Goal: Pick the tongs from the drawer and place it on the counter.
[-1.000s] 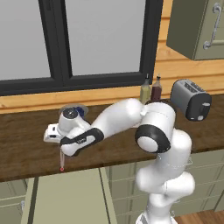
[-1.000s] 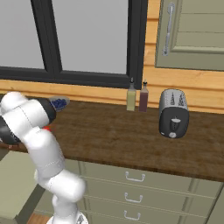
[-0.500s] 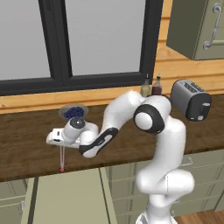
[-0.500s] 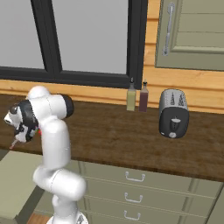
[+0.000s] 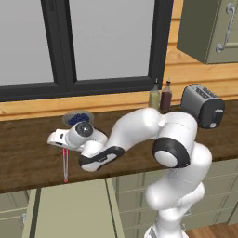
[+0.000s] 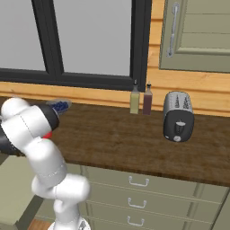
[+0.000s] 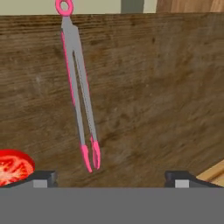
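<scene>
**Hand view: the tongs are down on the counter**

Hand view shows the tongs (image 7: 80, 94) lying flat on the dark wood counter (image 7: 166, 87), ring end far away, pink tips close to the camera. The gripper (image 7: 109, 177) has its two finger tips (image 7: 43, 176) far apart, with nothing between them. So I think the tongs are let go and the job is almost done. The good way now is to lift the hand straight up and slowly, so it does not bump the tongs.

In the left base view the tongs (image 5: 65, 165) lie near the counter's front edge, just above the drawer (image 5: 74, 209).

Hard to see: a red tomato slice (image 7: 13, 166) is cut off at the side. The white arm hides part of the bowl of blue berries (image 5: 77, 118)
</scene>
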Robot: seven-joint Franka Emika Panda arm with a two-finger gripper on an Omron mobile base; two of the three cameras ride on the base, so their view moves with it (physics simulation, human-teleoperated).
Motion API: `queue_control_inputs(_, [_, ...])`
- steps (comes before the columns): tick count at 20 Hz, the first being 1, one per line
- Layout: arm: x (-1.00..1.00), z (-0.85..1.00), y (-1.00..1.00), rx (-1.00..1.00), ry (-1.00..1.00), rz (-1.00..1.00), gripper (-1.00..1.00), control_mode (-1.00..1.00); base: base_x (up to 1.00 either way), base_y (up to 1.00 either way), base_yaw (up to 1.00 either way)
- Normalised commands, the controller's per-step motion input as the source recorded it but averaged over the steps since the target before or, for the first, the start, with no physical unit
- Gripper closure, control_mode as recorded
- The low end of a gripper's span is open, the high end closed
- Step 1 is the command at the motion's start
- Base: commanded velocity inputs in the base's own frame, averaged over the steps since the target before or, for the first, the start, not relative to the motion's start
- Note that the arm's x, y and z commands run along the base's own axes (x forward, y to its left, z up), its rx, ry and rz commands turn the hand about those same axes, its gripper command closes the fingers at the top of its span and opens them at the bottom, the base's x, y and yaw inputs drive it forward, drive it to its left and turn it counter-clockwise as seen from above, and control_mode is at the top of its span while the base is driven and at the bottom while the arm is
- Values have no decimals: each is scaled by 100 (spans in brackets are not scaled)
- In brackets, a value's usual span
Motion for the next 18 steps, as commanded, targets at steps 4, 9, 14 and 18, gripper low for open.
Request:
queue_control_inputs(4, [-1, 100, -1, 0, 0, -1, -100, -100, 0, 0, 0])
queue_control_inputs(9, [-28, 100, -48, 0, 0, -10, -100, -100, 0, 0, 0])
queue_control_inputs(14, [-74, 88, -100, 10, -24, -7, -100, -100, 0, 0, 0])
queue_control_inputs(18, [-57, 34, -100, 15, -35, -4, -100, -100, 0, 0, 0])
